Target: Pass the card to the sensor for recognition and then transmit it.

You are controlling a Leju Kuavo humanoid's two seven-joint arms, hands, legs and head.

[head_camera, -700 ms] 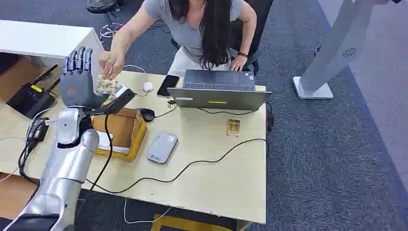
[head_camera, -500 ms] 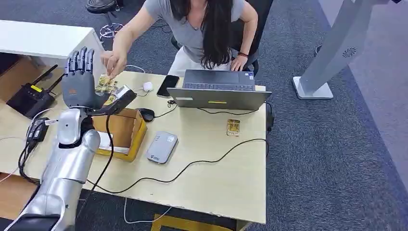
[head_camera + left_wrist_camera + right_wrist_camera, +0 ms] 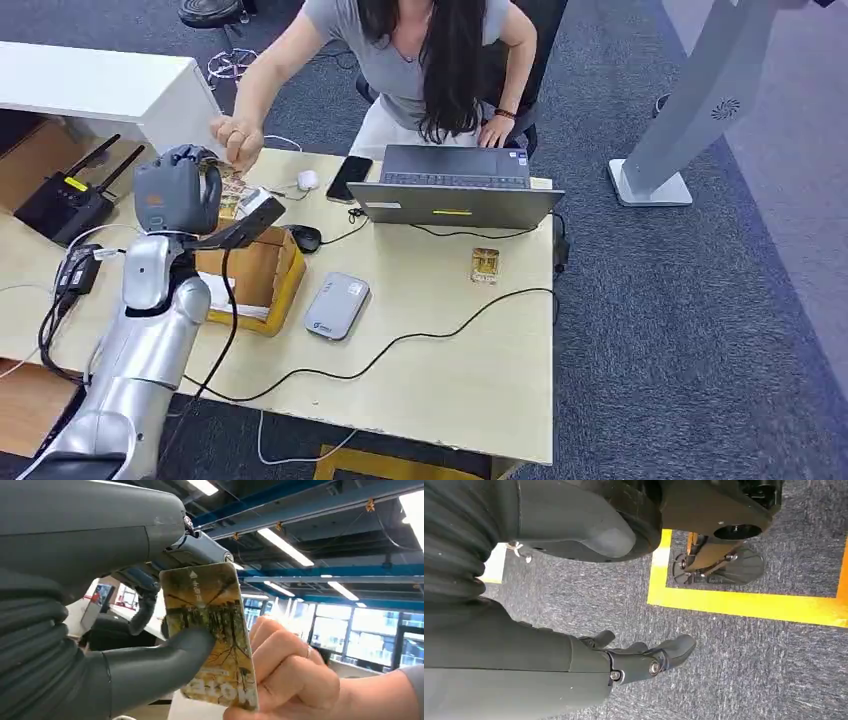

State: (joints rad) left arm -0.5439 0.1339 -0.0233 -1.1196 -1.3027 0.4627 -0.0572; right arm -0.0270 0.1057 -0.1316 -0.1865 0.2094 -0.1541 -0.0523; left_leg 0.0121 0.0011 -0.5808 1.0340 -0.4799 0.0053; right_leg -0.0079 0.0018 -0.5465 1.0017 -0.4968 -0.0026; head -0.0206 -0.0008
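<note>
My left hand [image 3: 178, 190] is raised over the table's back left, and its fingers are curled around a yellow-brown patterned card [image 3: 232, 185]. Seen from the left wrist, my thumb [image 3: 165, 655] presses on the face of the card [image 3: 212, 630], while a person's hand [image 3: 285, 675] grips its other edge. From the head, that person's hand [image 3: 238, 138] reaches across the table to the card. My right hand [image 3: 644, 657] hangs over the carpet with nothing in it, its fingers loosely extended.
A black device is mounted on my left wrist, just over a cardboard box [image 3: 250, 270]. A grey flat device [image 3: 337, 305], a second card [image 3: 485, 264], a laptop [image 3: 455, 185], a phone [image 3: 349, 177], a mouse and loose cables are spread over the table [image 3: 450, 380].
My left hand's fingers were upright and spread; they have now folded down over the card. The person's hand has stayed at the card, shifting slightly back.
</note>
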